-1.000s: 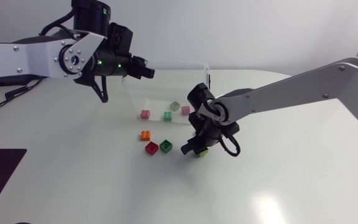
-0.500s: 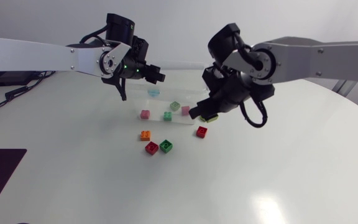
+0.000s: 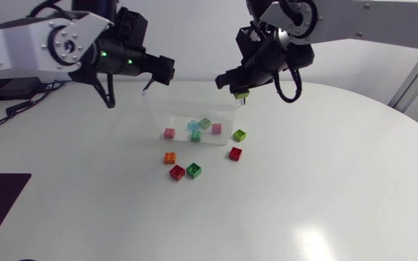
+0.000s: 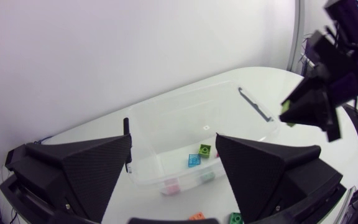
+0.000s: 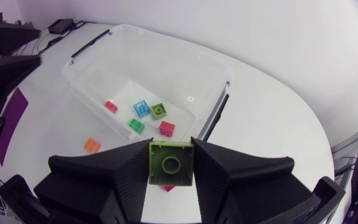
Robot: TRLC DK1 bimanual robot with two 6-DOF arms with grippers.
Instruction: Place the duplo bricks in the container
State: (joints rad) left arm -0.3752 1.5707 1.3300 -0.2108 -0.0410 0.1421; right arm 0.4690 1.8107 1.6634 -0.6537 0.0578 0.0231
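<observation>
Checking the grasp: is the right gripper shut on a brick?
Shut: the right gripper clamps the lime brick between both fingers.

Bricks in container, others before it

A clear plastic container stands open on the surface, five small coloured bricks inside. A lime-green duplo brick is held aloft in the right pincer; loose bricks lie beside the container
</observation>
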